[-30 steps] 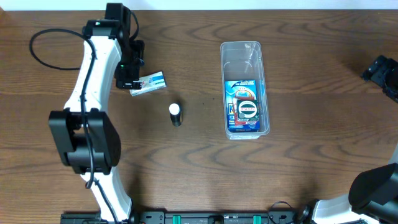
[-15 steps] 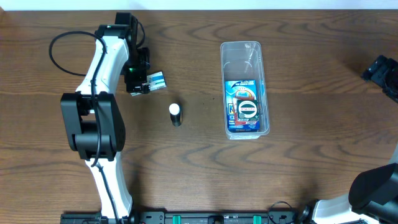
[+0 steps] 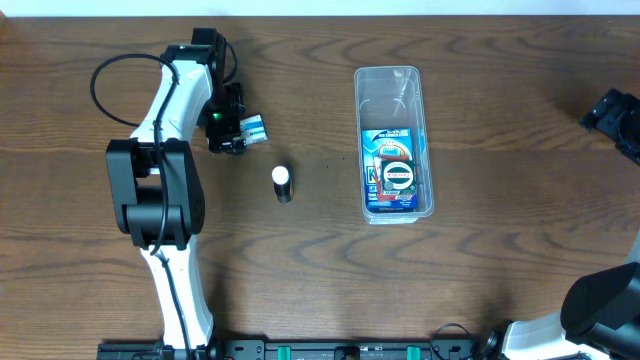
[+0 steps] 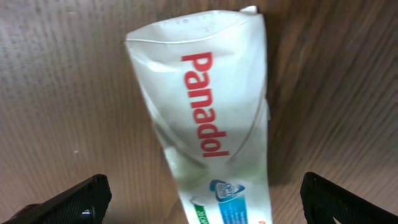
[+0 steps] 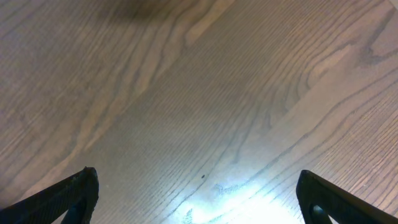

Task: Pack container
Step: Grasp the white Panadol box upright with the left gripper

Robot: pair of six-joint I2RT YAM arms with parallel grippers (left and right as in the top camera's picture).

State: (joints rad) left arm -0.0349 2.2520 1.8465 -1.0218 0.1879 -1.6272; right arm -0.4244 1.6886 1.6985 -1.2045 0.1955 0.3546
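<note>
- The left claw (image 4: 202,199) is released: its two dark fingers (image 4: 74,200) stand wide apart at the bottom corners of the wrist view and grip nothing.
- Between those fingers lies a white carton (image 4: 205,112) with "Panadol" printed in red along its length. It runs lengthwise away from the claw. Its sides are dented and its far end is creased. A blue and green patch shows on the end nearest the claw. Bare wood shows between each fingertip and the carton's sides.
- From overhead, this claw hangs over the carton in the far left part of the table (image 3: 480,260). Only the carton's right end peeks out from under the claw.
- A black cable (image 3: 100,80) loops out from the left arm, on the side away from the carton.
- Near the carton, a little nearer the robot and to its right, is a small dark bottle (image 3: 283,184) with a white cap. It stands upright.
- The tub (image 3: 393,85) is well apart from the bottle, to the right, about mid-table. It is clear plastic with its long sides running away from the robot.
- A blue printed pack (image 3: 390,172) with a round black and white face lies in the near half of the tub.
- The right claw (image 5: 199,199) is also released, with its fingertips spread over plain wood. From overhead it sits at the far right edge, well apart from the tub.
</note>
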